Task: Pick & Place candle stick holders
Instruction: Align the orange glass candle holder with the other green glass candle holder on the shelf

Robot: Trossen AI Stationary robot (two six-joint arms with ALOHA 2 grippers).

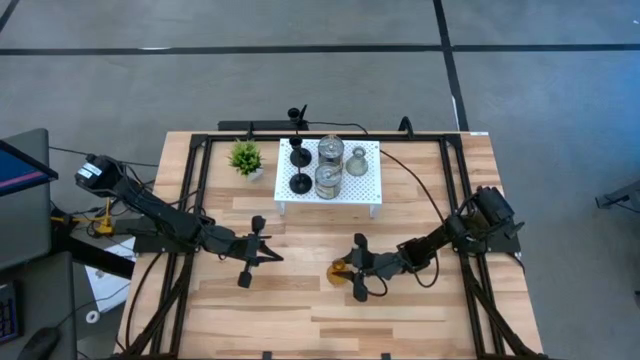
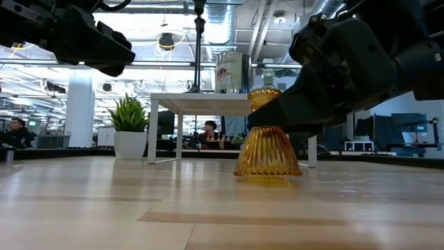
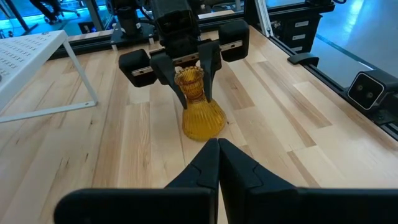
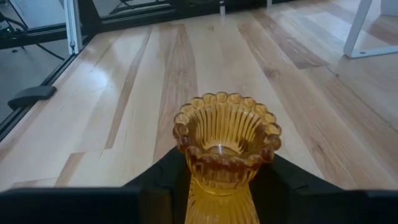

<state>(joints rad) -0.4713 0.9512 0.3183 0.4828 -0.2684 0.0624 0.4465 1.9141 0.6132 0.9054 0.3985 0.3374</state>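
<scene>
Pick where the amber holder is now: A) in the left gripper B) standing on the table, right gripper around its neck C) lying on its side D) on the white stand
B: the amber holder stands upright on the table, the right gripper clamped around its neck.

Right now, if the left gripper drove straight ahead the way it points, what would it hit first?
Most likely the amber candle holder, standing on the wooden table straight ahead of the shut left gripper. The right gripper is clamped on its neck just behind. The left gripper may ride slightly high, so contact height is uncertain.
</scene>
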